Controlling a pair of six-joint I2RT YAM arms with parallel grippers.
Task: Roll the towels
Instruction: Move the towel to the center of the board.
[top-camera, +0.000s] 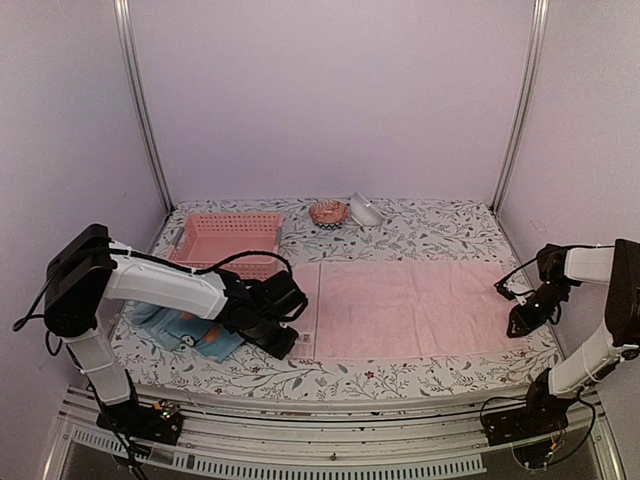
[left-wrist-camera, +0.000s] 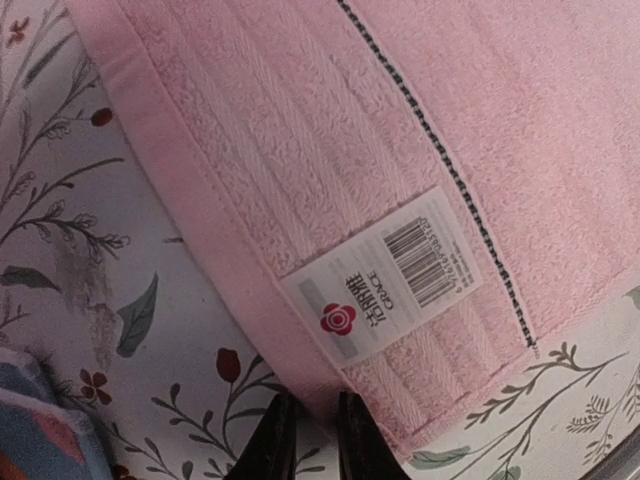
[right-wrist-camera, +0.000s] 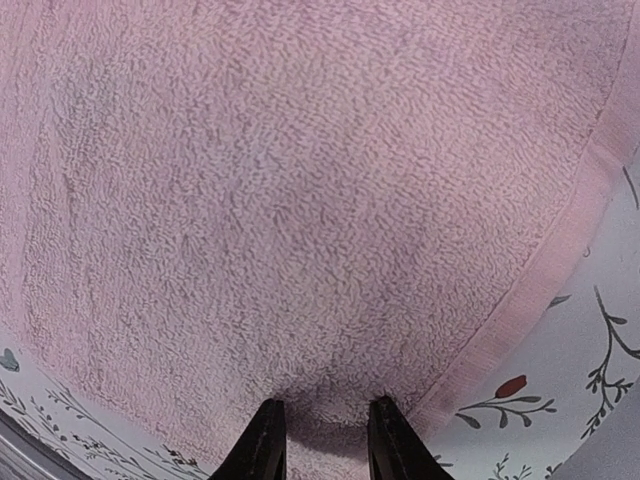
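Observation:
The pink towel (top-camera: 415, 308) lies spread flat across the middle of the table. My left gripper (top-camera: 283, 335) is at its near left corner; in the left wrist view (left-wrist-camera: 312, 440) the jaws are part open at the towel's hem (left-wrist-camera: 300, 385), close to a white barcode label (left-wrist-camera: 385, 275). My right gripper (top-camera: 522, 320) is at the towel's right edge; in the right wrist view (right-wrist-camera: 325, 435) the jaws hold a puckered fold of the pink towel (right-wrist-camera: 300, 200). The light blue towel with orange motifs (top-camera: 195, 335) lies under my left arm, on a pale teal towel (top-camera: 148, 318).
A pink perforated basket (top-camera: 228, 240) stands at the back left. A small patterned bowl (top-camera: 328, 212) and a white object (top-camera: 365, 210) sit at the back centre. The table has a floral cloth (top-camera: 430, 232). A corner of the blue towel (left-wrist-camera: 30, 420) shows beside my left fingers.

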